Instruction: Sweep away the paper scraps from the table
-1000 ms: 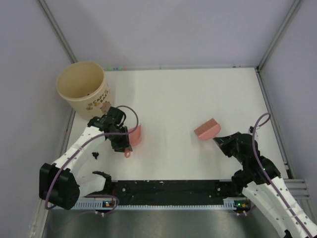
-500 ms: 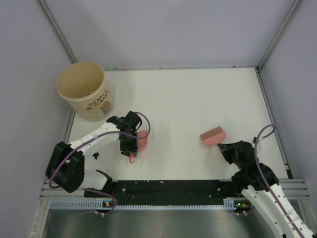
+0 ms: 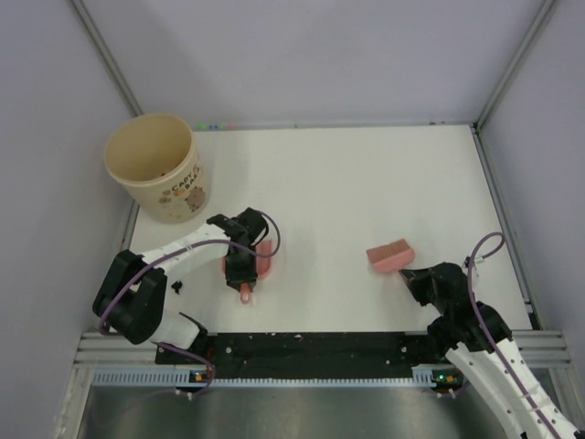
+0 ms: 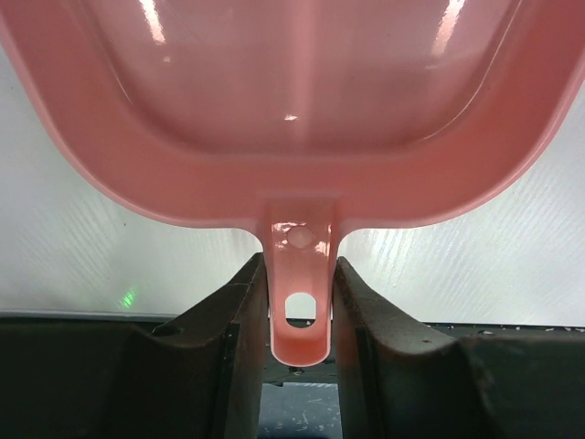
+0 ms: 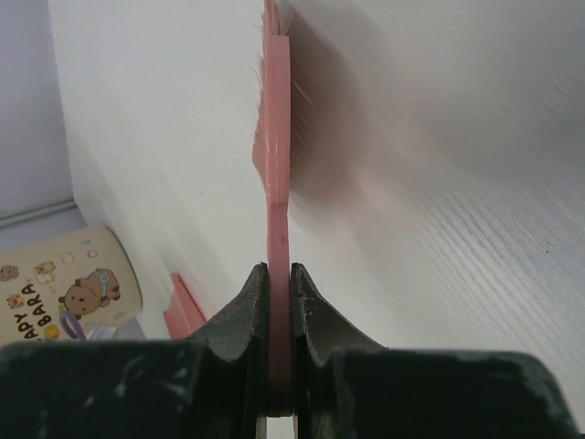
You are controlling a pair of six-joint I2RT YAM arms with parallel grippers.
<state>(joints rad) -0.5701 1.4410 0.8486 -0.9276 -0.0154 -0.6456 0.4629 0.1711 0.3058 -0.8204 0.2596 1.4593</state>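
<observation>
The left gripper (image 3: 239, 267) is shut on the handle (image 4: 300, 302) of a pink dustpan (image 3: 263, 258), which sits low over the white table (image 3: 366, 183) at the near left. The pan's bowl (image 4: 292, 110) fills the left wrist view and looks empty. At the near right, the right gripper (image 3: 413, 275) is shut on the flat handle (image 5: 277, 229) of a pink brush (image 3: 390, 255), bristles toward the table. One small black paper scrap (image 3: 175, 286) lies on the table left of the dustpan, beside the left arm.
A cream paper bucket (image 3: 155, 165) with a bear print stands at the far left corner; it also shows in the right wrist view (image 5: 73, 283). A black strip (image 3: 311, 346) runs along the table's near edge. Grey-lilac walls enclose the other sides.
The left arm has carried the dustpan a little nearer and to the right and turned it. The right arm has lowered the brush toward the table.
</observation>
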